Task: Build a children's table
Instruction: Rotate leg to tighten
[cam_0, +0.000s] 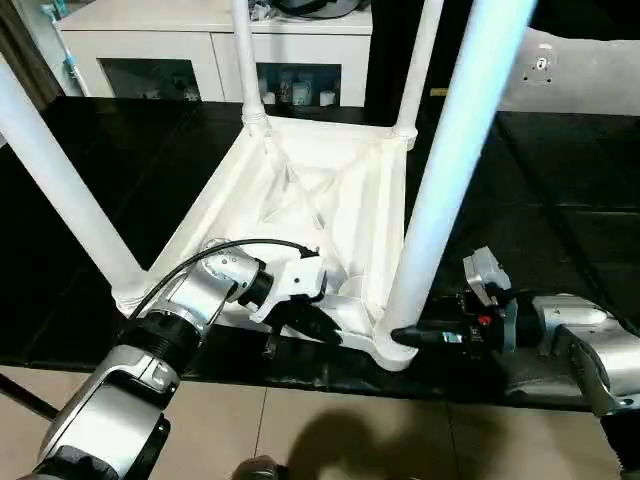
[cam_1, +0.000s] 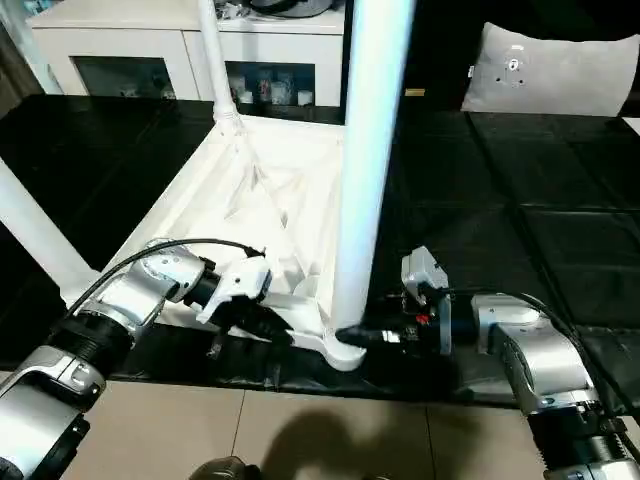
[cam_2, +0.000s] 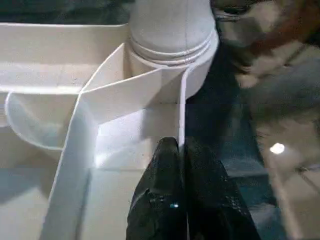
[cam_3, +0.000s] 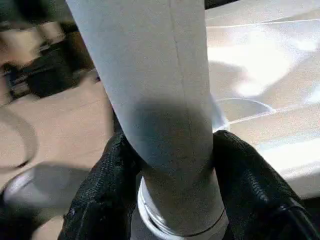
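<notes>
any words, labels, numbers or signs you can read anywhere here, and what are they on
None can be read.
The upturned white table and its legs are plain, with no print.
The grey cushion has a small round mark, too small to read.
The items behind the cabinet glass doors may carry labels, too small and blurred to read.
The left gripper and right gripper show no legible marking.

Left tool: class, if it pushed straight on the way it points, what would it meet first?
Probably the base of the nearest table leg in its corner socket; the left tool, pinching a thin white rib, points along that rib towards it.
</notes>
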